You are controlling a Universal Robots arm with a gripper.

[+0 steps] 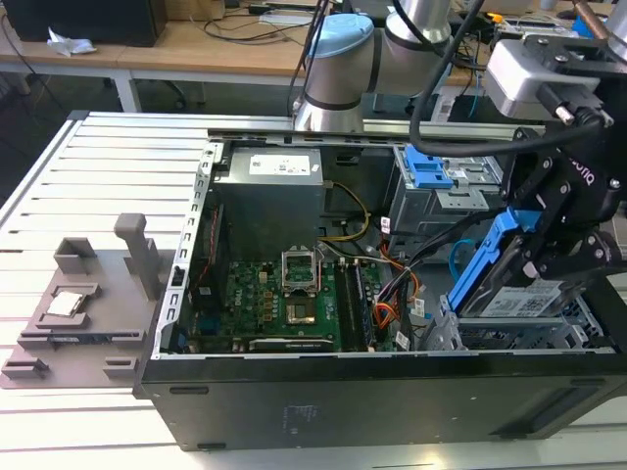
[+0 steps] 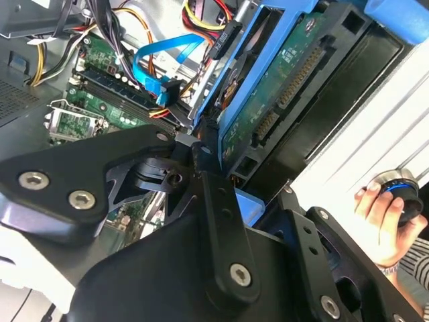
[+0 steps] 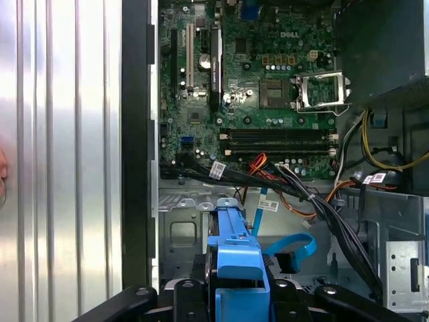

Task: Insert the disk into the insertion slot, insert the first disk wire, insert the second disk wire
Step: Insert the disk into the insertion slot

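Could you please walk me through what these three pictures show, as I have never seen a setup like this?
This is a robot arm working on an open computer case that lies on a slatted metal table. The exterior view comes from a camera off the arm. Both wrist views come from cameras riding on the arm near its wrist. A grey fixture also lies on the table. The claw is shut on the disk, a hard drive in a blue carrier, held tilted over the insertion slot. The green motherboard sits inside the case. In the second wrist view a person's hand holds a round knob.
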